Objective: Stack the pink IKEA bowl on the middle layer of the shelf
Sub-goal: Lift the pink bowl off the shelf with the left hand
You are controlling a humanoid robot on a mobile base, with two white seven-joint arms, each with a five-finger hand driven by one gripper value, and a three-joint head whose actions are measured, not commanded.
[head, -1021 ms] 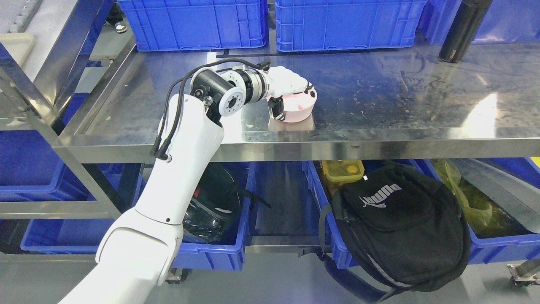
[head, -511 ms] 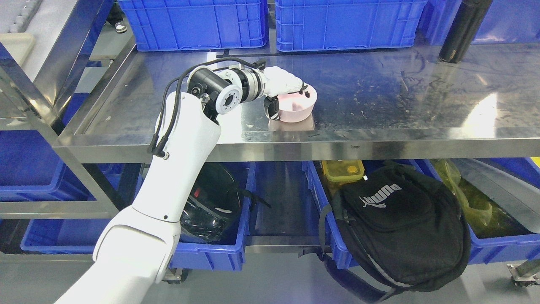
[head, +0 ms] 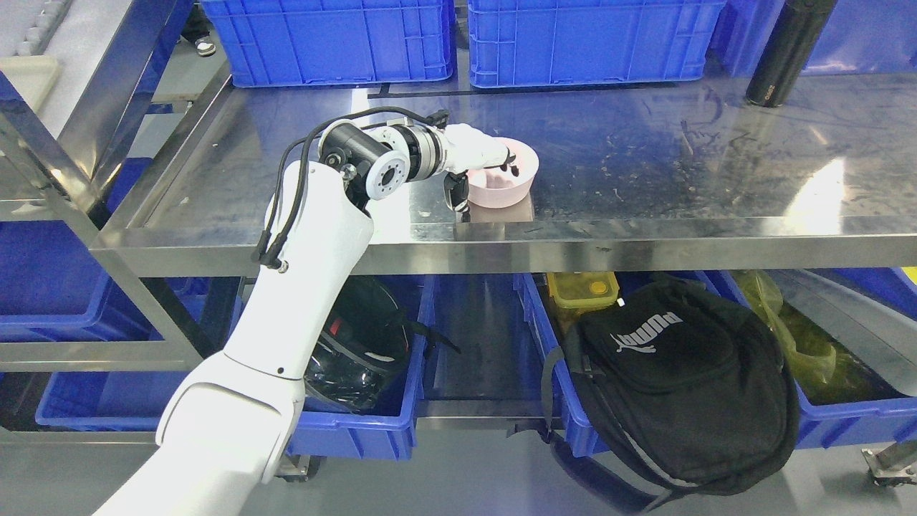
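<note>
Pink bowl (head: pixel 503 178) sits on the steel shelf (head: pixel 645 165). My left hand (head: pixel 478 154) grips its rim, so letting go is left.

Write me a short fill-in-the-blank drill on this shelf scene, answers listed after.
1. The left hand grips a bowl whose colour is ____.
2. The bowl rests on a shelf made of ____.
3. The backpack below the shelf is coloured ____.
4. The crates behind the bowl are coloured ____.

Missing words: pink; metal; black; blue
</note>
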